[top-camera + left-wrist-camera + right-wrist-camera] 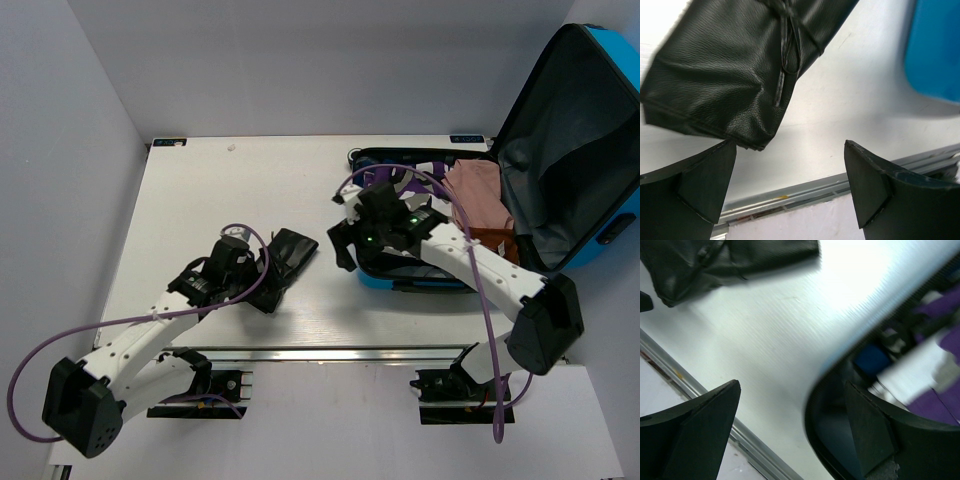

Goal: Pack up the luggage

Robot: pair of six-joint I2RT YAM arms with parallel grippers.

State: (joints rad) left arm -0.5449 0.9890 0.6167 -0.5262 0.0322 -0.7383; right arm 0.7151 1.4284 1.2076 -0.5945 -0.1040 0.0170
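Tabletop [220, 190]: Where the two arms are bolted at the near edge, we see a white tabletop carrying everything else.
Luggage [570, 150]: We find it at the far right of the tabletop, lying open. Its bright-blue base is flat on the tabletop, and its lid stands raised out past the right edge, grey lining facing us. The left wrist view shows a blue corner of it [935, 50], and the right wrist view shows its dark rim [830, 390].
Pouch [285, 262]: We see a black leather-like pouch flat on the tabletop near the middle, left of the luggage and apart from it. It fills the top of the left wrist view [730, 75] and shows in a top corner of the right wrist view [715, 260].
Clothes: Inside the base we see a pink garment [478, 195] with a rust-brown item [497, 240] on its nearer side. What else lies in there is too blurred for us to name.
Left gripper [790, 145]: Its jaws are wide with nothing between them. A corner of the pouch sits right at one fingertip [725, 155], and we cannot tell whether they touch.
Right gripper [792, 385]: Its jaws are wide and hold nothing, over the near-left rim of the luggage.
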